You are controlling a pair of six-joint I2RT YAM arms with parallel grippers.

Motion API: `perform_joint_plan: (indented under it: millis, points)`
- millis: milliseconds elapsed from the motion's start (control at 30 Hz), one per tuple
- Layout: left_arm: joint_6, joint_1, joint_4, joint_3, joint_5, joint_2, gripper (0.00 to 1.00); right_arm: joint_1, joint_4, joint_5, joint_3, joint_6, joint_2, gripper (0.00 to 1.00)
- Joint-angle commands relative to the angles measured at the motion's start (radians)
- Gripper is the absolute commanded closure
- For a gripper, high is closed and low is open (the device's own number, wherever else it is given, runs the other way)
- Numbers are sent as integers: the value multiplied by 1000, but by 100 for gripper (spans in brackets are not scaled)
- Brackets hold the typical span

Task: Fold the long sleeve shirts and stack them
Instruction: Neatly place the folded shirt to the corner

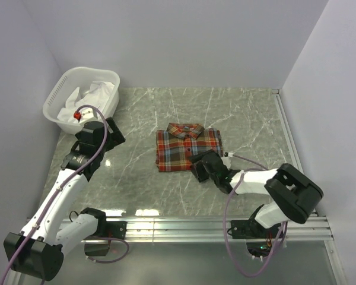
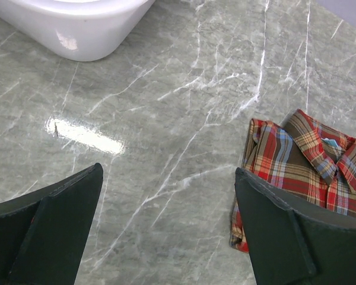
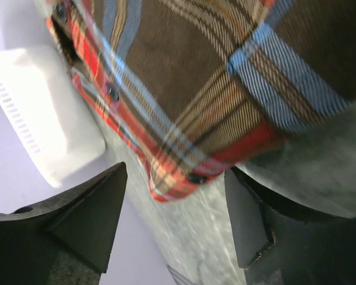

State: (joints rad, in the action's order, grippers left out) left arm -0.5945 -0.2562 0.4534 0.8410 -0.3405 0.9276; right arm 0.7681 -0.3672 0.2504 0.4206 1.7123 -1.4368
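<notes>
grey-green marbled table (image 1: 249,119), glossy, light glare near the front left, folded plaid shirt (image 1: 184,148) lying flat near the middle, collar on the far side, white plastic basket (image 1: 65,101) at the far left corner, well apart from the shirt, aluminium rail (image 1: 184,225) along the near edge

Left hand (image 2: 168,178) spread wide — right hand (image 3: 175,178) parted, low.

A: What is enclosing the space?
B: Pale lilac walls (image 1: 184,41) are closing in on three sides.
A: And underneath?
B: A grey-green marbled tabletop (image 1: 249,119) is catching overhead light, with a white glare (image 2: 86,135) shining on it. A metal rail (image 1: 184,224) is running along its near edge.
</notes>
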Motion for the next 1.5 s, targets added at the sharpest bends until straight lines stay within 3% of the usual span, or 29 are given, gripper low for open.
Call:
perform_joint_plan:
  millis: [0, 67, 167, 300, 433, 633, 767, 1033, 1300, 1467]
  points:
    - [16, 5, -25, 0, -28, -19, 1, 2, -30, 61, 55, 66, -62, 29]
    - [16, 5, -24, -2, -31, -23, 1, 0, -21, 73, 66, 78, -94, 34]
    - [16, 5, -24, -2, -31, -24, 1, -19, -50, 63, 72, 101, -135, 50]
    - [16, 5, -22, -2, -28, -21, 1, -62, -62, 64, 102, 96, -165, 80]
    - [16, 5, -24, -2, -34, -19, 1, -128, -98, 47, 141, 84, -204, 93]
    - [18, 5, -22, -5, -46, -22, 1, -292, -90, 1, 211, 1, -260, 99]
    - [19, 5, -24, -5, -46, -21, 1, -435, -55, -69, 282, -166, -290, 100]
    - [21, 5, -24, -3, -48, -21, 1, -719, 134, -233, 588, -448, -425, 100]
    - [21, 5, -18, -3, -60, 4, 1, -834, 260, -347, 904, -562, -655, 100]
    - [21, 15, -19, -2, -63, 14, 1, -860, 232, -407, 949, -543, -715, 100]
